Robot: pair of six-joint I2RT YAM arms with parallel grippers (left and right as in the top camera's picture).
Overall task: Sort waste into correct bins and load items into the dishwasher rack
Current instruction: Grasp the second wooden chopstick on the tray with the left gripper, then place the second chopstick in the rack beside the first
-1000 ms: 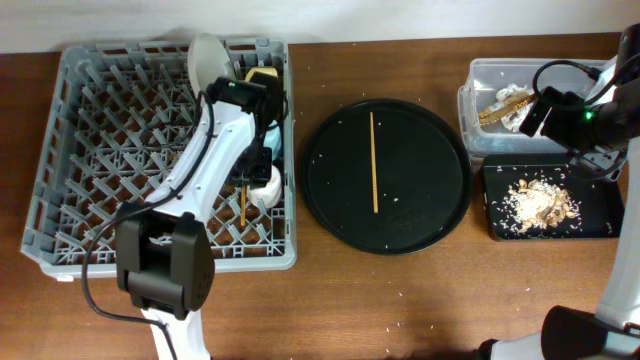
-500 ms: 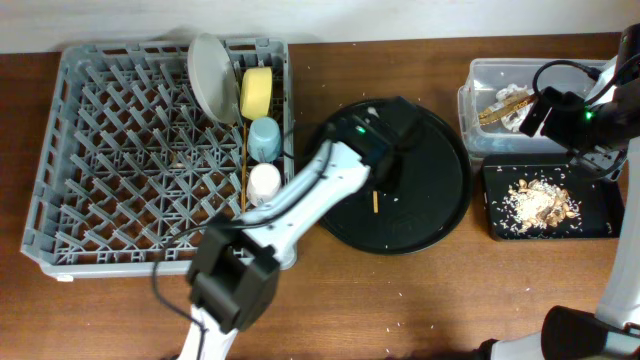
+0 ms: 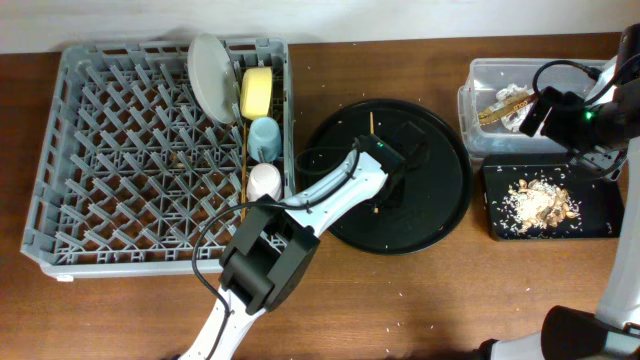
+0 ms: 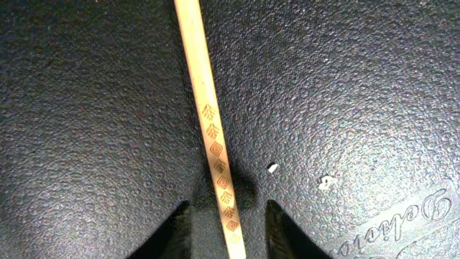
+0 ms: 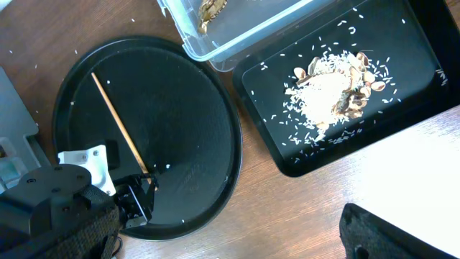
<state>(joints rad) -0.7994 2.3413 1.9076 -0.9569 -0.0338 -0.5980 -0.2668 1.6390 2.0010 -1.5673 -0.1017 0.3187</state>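
Observation:
One wooden chopstick point(image 4: 205, 101) lies on the round black tray point(image 3: 440, 200). My left gripper point(image 4: 228, 216) is low over the chopstick's near end and straddles it. Its jaws are open, with a small gap on each side of the stick. The grey dishwasher rack point(image 3: 130, 170) holds the white plate point(image 3: 207, 75), yellow bowl point(image 3: 256, 92), blue cup point(image 3: 264, 137), pink-white cup point(image 3: 264, 182) and another chopstick point(image 3: 244, 160). My right gripper point(image 3: 548, 112) hovers open and empty over the bins.
The clear tub point(image 3: 480, 90) at the far right holds a gold-brown wrapper point(image 3: 505, 103) and white napkins. In front of it, the shallow black tray point(image 3: 600, 225) carries beige food scraps point(image 3: 540, 203). Small crumbs dot the wooden table.
My left arm left the rack, swung right to the round tray and came down over the chopstick, its jaws narrowing. The right arm has not moved.

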